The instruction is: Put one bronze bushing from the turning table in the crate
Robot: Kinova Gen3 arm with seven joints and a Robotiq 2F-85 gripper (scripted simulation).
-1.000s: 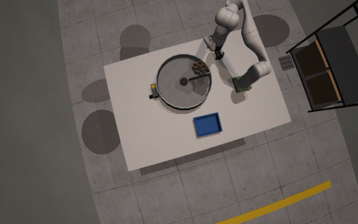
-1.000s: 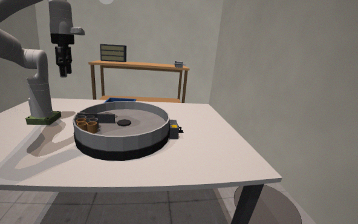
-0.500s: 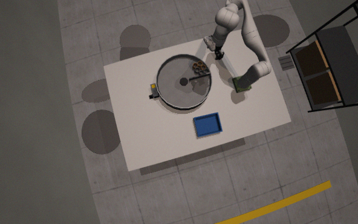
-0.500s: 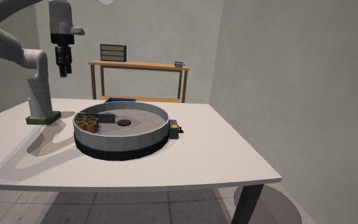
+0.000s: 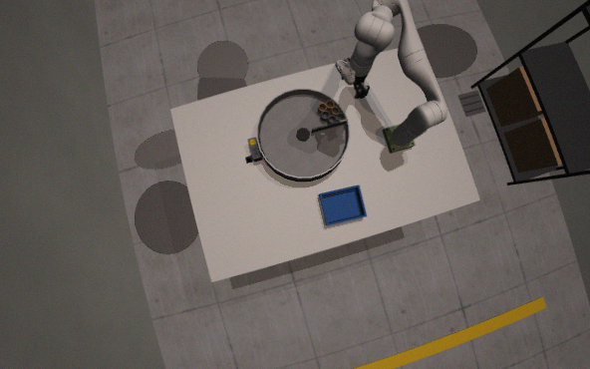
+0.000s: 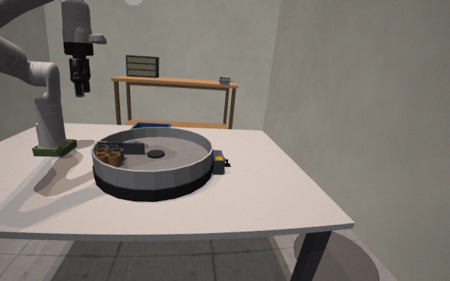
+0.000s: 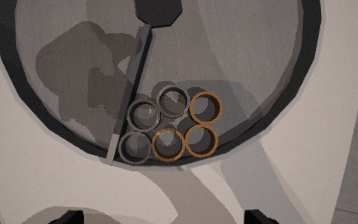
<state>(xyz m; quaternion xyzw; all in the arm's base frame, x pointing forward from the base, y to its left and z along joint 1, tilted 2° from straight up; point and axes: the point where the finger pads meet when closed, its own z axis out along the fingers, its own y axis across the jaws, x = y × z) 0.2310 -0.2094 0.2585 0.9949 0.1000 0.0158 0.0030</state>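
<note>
The jaws (image 5: 361,90) (image 6: 80,90) stood apart; six bushings (image 5: 331,112) (image 6: 114,159) (image 7: 168,145) crowded between divider (image 5: 329,127) (image 6: 133,148) (image 7: 131,90) and rim (image 5: 264,165) (image 6: 152,179) (image 7: 311,60), seemingly touching.

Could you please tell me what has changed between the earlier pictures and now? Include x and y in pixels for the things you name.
Nothing visibly changed. The end effector (image 5: 361,91) (image 6: 82,91) (image 7: 165,217) hangs open in the same place, with nothing taken hold of or let go. The bushings (image 5: 335,110) (image 6: 114,160) (image 7: 219,108) remain grouped on the turning table (image 5: 284,120) (image 6: 182,152) (image 7: 240,45), and the blue crate (image 5: 343,205) (image 6: 152,124) stayed put.
</note>
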